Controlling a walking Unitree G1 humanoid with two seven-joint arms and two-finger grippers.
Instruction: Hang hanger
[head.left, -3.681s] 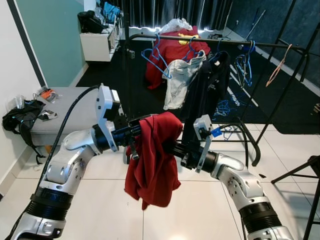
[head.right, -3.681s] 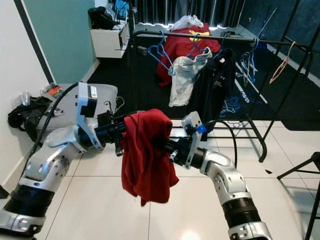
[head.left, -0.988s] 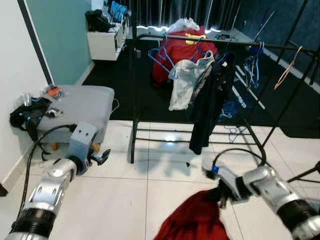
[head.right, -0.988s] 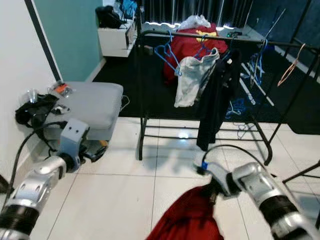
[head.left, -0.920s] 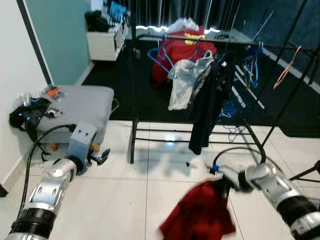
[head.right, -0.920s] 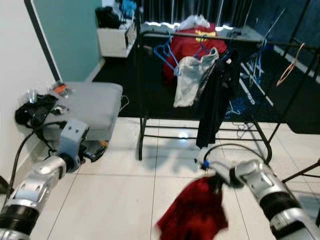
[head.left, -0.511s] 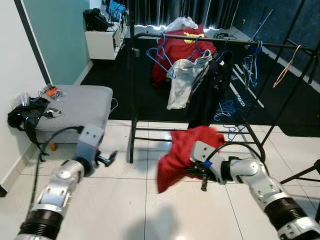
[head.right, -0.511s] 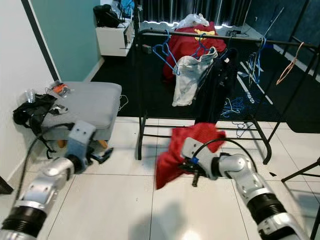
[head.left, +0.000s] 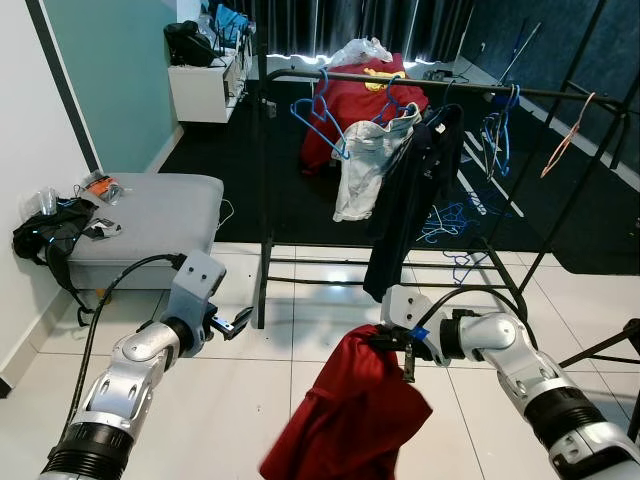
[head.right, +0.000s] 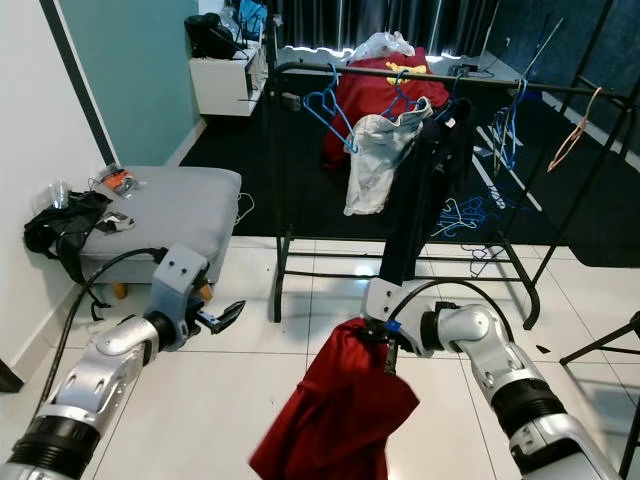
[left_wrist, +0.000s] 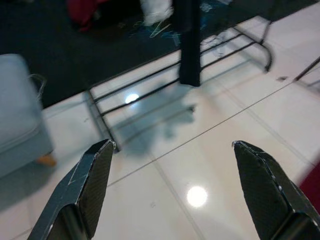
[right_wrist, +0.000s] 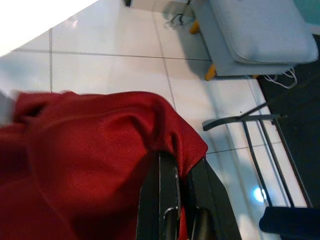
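Above the white tile floor (head.left: 250, 400), the right gripper (head.left: 398, 352) pinches a red garment (head.left: 350, 420) hanging below the clothes rack (head.left: 400, 80). Along the left wrist view, the left gripper (left_wrist: 170, 190) spreads wide, holding nothing. Right wrist view: fingers (right_wrist: 167, 200) clamp red cloth.

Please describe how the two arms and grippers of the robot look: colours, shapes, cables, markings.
Both arms are silver metal with black ribbed bands. The left gripper has two long black fingers tapering to blunt tips, below a grey boxy wrist block with a thick black cable. The right gripper has the same black fingers; its wrist carries a black cable loop and a small blue tag.
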